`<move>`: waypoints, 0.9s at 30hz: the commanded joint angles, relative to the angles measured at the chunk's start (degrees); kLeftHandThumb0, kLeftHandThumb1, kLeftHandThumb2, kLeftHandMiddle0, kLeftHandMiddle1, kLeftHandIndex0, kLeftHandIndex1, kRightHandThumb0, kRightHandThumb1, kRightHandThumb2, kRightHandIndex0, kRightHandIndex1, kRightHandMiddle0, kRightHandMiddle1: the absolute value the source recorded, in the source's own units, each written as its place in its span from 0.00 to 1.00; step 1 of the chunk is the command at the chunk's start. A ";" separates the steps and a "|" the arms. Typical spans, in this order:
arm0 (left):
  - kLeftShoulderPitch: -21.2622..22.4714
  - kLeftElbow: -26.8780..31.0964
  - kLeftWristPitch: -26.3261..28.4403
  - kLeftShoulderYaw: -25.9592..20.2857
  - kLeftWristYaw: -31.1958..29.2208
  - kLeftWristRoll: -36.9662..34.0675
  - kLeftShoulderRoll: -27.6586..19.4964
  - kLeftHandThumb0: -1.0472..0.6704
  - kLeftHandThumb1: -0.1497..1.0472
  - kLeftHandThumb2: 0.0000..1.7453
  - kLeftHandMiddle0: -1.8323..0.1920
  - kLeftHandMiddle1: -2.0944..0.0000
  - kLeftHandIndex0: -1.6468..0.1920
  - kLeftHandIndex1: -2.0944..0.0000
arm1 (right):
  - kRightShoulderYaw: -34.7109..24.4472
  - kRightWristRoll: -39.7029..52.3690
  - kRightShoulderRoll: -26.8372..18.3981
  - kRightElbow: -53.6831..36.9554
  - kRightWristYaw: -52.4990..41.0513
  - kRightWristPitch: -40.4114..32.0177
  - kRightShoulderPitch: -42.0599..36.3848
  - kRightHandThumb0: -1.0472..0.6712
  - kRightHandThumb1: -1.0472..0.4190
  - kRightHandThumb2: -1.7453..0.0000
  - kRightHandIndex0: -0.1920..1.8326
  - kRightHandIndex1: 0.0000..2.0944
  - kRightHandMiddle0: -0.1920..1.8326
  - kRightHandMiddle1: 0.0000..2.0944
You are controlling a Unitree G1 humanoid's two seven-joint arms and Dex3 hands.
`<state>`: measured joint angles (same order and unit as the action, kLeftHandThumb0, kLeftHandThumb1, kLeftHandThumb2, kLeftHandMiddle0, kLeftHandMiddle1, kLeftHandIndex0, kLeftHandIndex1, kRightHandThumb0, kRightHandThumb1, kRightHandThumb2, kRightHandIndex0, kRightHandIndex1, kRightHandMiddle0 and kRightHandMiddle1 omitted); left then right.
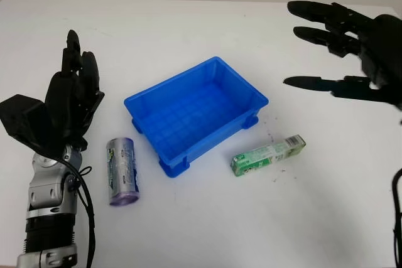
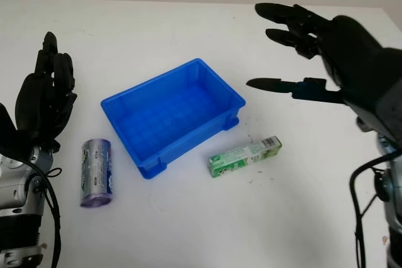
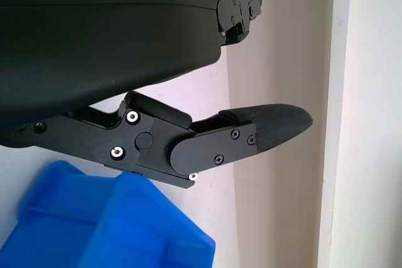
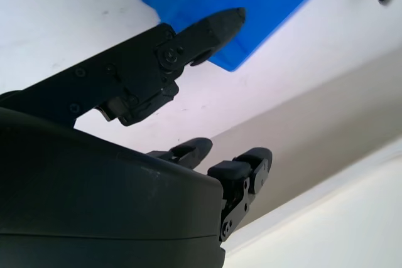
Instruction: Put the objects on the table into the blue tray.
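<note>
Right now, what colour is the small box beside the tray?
Green and white, seen best in the left eye view: the small box.

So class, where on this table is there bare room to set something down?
Bare table spreads along the near edge, nearer than the purple cylinder and green packet, and behind the blue tray. It is crowded between the cylinder and the tray, beside the open left robot hand.

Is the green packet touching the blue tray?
Apart. The left eye view shows bare white table between the green packet and the blue tray.
</note>
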<state>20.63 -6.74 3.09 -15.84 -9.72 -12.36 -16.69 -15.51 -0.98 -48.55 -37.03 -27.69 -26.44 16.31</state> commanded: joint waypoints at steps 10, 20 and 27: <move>1.30 -0.19 -0.37 0.48 -0.96 0.56 -1.90 0.19 1.00 0.38 1.00 1.00 1.00 1.00 | -3.07 -4.79 -10.43 -10.26 -11.24 2.62 -4.21 0.33 0.16 0.96 0.45 0.06 0.45 0.04; 0.44 0.40 -0.25 0.52 -0.83 0.86 -2.19 0.18 1.00 0.38 1.00 1.00 1.00 1.00 | 1.28 -6.97 -12.74 -13.59 -15.67 -1.54 -2.91 0.35 0.15 0.97 0.46 0.04 0.46 0.02; -0.01 0.95 -0.01 0.49 -1.01 0.90 -2.46 0.18 1.00 0.38 1.00 1.00 1.00 1.00 | 4.99 -9.74 -13.34 -13.98 -16.44 -3.93 -2.38 0.36 0.16 0.97 0.44 0.03 0.45 0.02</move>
<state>20.87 -7.00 2.99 -15.43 -10.57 -11.69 -18.62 -11.23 -10.35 -60.74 -50.01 -43.71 -29.74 13.40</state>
